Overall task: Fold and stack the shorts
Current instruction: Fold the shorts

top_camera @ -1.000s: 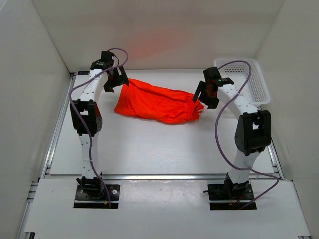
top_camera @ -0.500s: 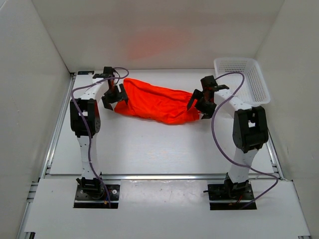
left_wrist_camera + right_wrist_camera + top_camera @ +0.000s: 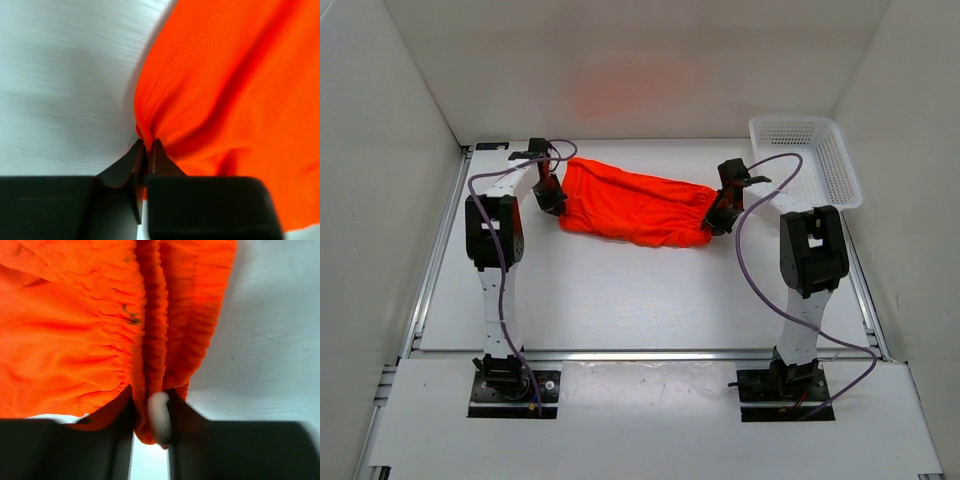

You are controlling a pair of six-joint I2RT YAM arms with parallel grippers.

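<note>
The orange-red shorts (image 3: 632,205) lie folded lengthwise across the far middle of the table. My left gripper (image 3: 553,197) sits at their left end, shut on a pinch of the hem fabric (image 3: 150,125). At their right end my right gripper (image 3: 720,215) is shut on the gathered elastic waistband (image 3: 155,340), with a bit of the white drawstring (image 3: 159,415) caught between the jaws. Both grippers are low, at table level.
A white mesh basket (image 3: 817,160) stands at the far right corner, just behind the right arm. White walls enclose the table on the left, back and right.
Both grippers dropped from above the shorts' ends down onto them and went from open to shut on the fabric. The shorts' ends were drawn in a little.
</note>
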